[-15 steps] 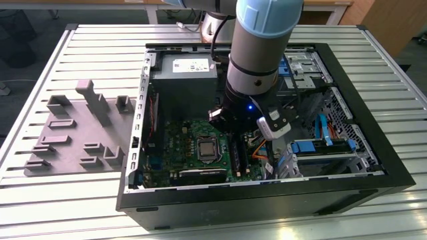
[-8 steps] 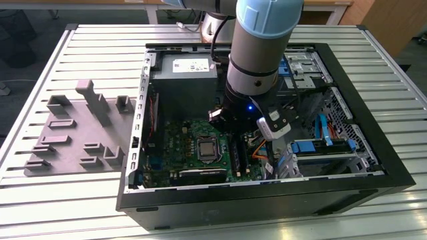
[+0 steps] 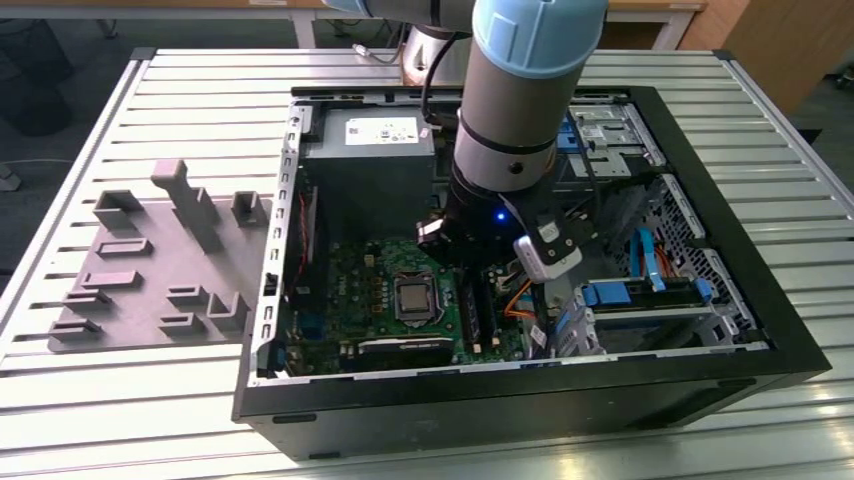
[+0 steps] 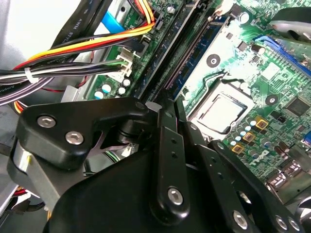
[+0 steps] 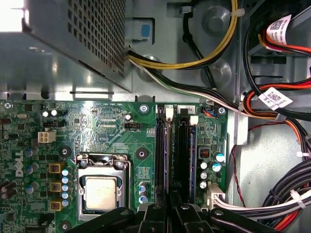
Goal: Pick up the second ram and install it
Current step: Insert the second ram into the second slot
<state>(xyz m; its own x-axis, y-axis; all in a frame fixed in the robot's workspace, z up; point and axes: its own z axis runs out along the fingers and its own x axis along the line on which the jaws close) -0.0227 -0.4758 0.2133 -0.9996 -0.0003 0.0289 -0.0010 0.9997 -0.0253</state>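
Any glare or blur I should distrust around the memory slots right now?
Second wrist view: strong glare washes out the motherboard around the processor socket, and the pincer's dark linkage looms soft in the foreground. First wrist view: evenly lit, memory slots legible, one blown-out patch on the power supply. Exterior view: the arm shades the slots.

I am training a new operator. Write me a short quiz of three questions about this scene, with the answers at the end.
1. True or false: the end effector is down inside the open computer case, over the motherboard.
2. In the exterior view, where is the grey fixture tray? A) outside the case, on the view's left. B) outside the case, on the view's right. C) inside the case.
3. Fill the gap: the grey power supply has a ___ label on its top.

Key: 1 true; 2 A; 3 white.
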